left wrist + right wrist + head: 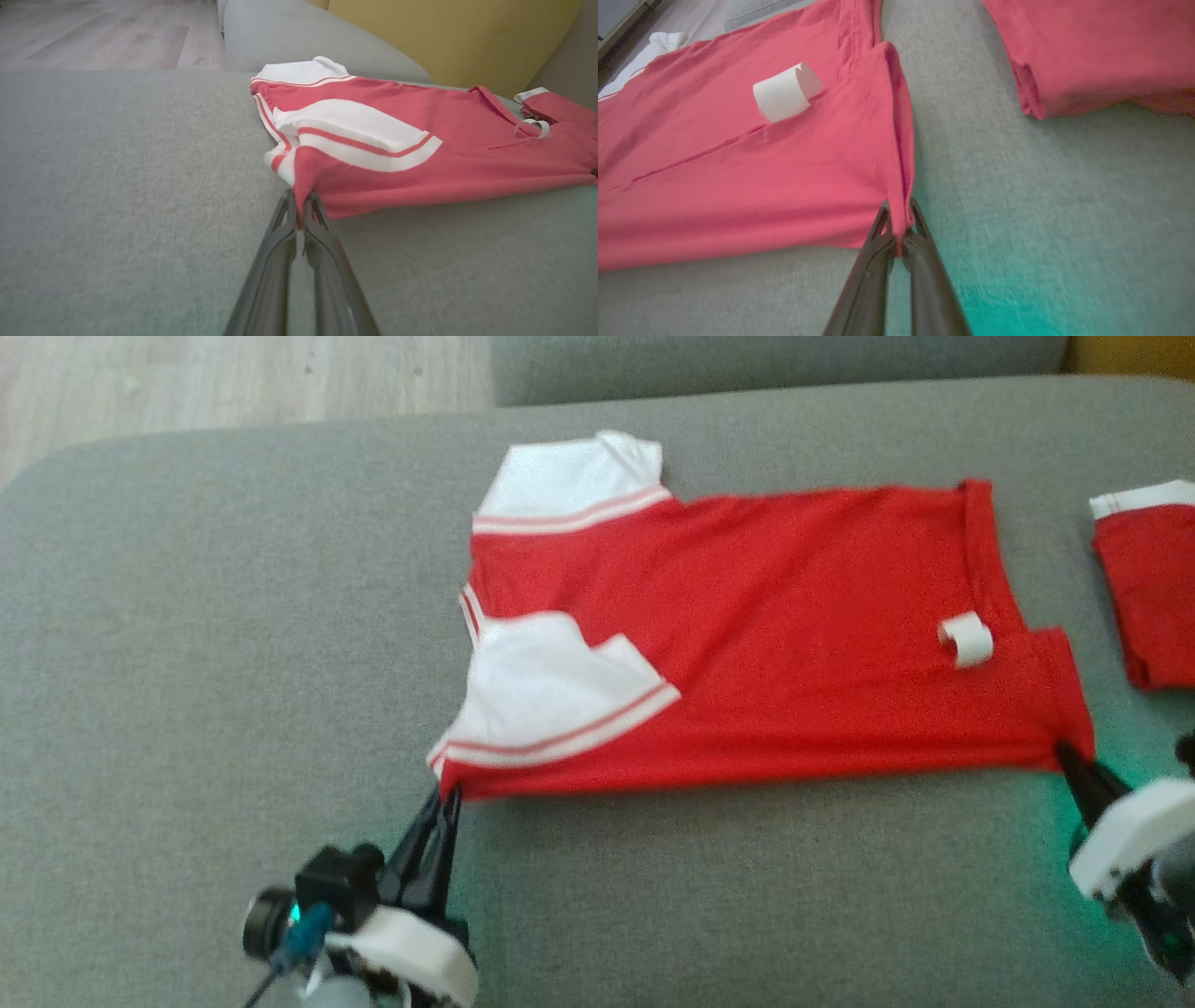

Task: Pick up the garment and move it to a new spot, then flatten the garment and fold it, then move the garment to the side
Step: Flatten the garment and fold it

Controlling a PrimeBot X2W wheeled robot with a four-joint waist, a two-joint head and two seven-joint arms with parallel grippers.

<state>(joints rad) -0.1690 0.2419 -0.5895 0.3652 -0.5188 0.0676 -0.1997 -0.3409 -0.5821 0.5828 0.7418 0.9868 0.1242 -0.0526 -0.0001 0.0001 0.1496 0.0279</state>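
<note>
Noted beneath everything: grey sofa cushion [233, 663]. Spread across it, from centre out toward 3 o'clock in the head view: red garment [766, 644], a short-sleeved shirt lying mostly flat. Carries white sleeves edged with red stripes at the 9 o'clock end, the nearer sleeve folded in over the body. Seen at 3 o'clock, apart from the garment: second red piece [1148, 597] with white trim, folded. Clamped on the garment's near sleeve-end corner at 7 o'clock: left gripper [448, 795], jaws closed on the cloth. Pinched onto the near hem corner at 4 o'clock: right gripper [1064, 753], fingers together on red fabric. Found near the hem end: small white label loop [966, 639], curled upright, plain white on its visible face.
</note>
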